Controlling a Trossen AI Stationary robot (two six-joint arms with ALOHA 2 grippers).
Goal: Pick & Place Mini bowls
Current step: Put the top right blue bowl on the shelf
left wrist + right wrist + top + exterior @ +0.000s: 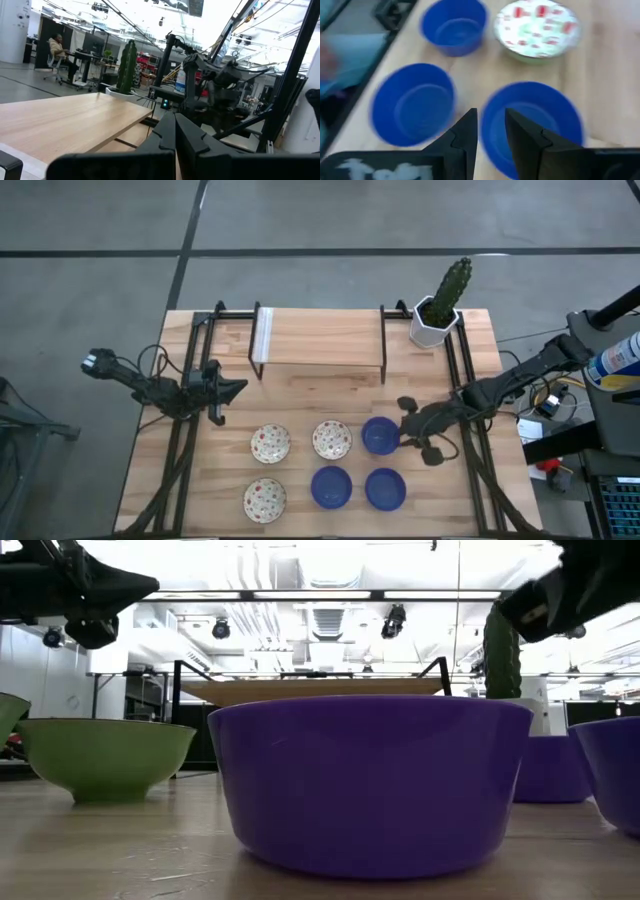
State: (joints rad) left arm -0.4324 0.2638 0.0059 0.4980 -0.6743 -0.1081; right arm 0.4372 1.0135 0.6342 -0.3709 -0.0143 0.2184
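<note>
Six mini bowls stand on their bases on the wooden table. Three are speckled cream (270,443) (332,439) (265,499) and three are blue (380,435) (331,486) (385,488). My right gripper (408,418) hovers over the right rim of the far blue bowl (530,125). Its fingers are a little apart (490,130), and the low view shows it well above the table (560,590). My left gripper (236,388) is shut and empty (175,132), and hangs left of the bowls.
A white pot with a cactus (437,320) stands at the far right corner. A raised wooden shelf on black legs (320,340) spans the far side. Black frame rails (185,450) run along both table sides. A person sits far off in the room (56,47).
</note>
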